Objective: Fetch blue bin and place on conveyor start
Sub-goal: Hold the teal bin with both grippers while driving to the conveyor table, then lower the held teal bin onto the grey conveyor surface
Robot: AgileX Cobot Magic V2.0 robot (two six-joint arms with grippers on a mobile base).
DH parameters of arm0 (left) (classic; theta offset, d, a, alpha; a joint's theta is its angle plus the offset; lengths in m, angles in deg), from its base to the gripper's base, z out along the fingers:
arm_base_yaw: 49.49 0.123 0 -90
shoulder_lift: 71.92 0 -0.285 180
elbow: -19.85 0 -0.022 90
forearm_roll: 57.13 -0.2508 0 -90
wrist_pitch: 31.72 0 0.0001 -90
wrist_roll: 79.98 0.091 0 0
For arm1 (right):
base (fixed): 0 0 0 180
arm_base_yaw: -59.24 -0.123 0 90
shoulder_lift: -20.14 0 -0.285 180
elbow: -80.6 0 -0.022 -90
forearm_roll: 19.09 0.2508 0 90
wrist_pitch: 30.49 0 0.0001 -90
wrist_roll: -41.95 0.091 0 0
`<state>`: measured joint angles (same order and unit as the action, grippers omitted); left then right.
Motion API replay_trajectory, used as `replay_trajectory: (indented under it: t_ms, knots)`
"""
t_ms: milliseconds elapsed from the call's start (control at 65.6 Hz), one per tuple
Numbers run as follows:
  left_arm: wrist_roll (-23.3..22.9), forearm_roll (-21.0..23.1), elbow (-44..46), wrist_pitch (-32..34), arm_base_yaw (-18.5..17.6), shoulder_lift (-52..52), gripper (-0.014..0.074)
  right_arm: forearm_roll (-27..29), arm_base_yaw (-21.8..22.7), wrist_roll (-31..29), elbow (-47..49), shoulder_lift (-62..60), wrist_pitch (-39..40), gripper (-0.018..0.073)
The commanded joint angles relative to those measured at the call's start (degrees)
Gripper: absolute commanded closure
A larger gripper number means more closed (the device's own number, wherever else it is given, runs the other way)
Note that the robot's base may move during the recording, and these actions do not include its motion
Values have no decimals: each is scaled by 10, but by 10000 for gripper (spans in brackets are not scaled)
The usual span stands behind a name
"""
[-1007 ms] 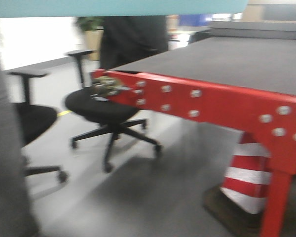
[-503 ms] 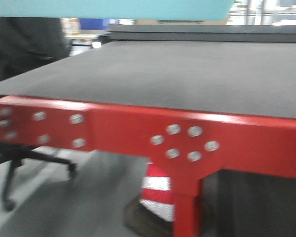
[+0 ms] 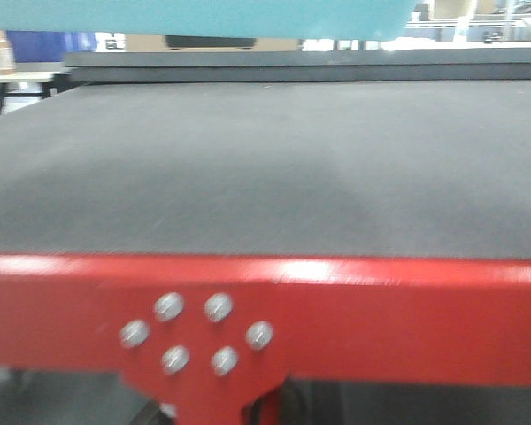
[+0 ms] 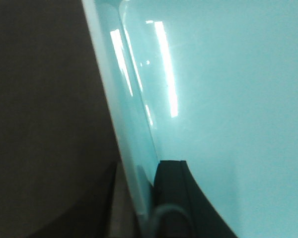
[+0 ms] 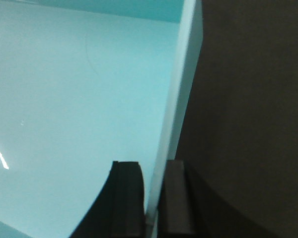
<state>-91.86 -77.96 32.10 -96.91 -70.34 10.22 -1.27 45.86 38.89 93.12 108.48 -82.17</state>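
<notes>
Your left gripper [image 4: 139, 198] & right gripper [image 5: 153, 198] each pinched a blue bin [image 3: 203, 16] wall; releasing early could've tipped it off conveyor start [image 3: 265, 168] near edge.

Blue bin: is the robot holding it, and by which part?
Yes: the left gripper and right gripper each pinch a side wall of the blue bin.

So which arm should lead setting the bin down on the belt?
Neither alone: left gripper and right gripper each pinch an opposite wall of the aqua bin, conveyor belt ahead. Lower together.
</notes>
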Motion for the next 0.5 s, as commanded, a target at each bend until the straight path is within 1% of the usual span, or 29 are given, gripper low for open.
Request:
replay_trajectory:
  t_ms: [0, 488]
  knots:
    - [11, -109, 2, -37, 12, -8, 708, -60, 14, -13, 2, -13, 16, 711]
    - [11, -109, 2, -37, 12, -8, 708, -60, 14, -13, 2, -13, 16, 711]
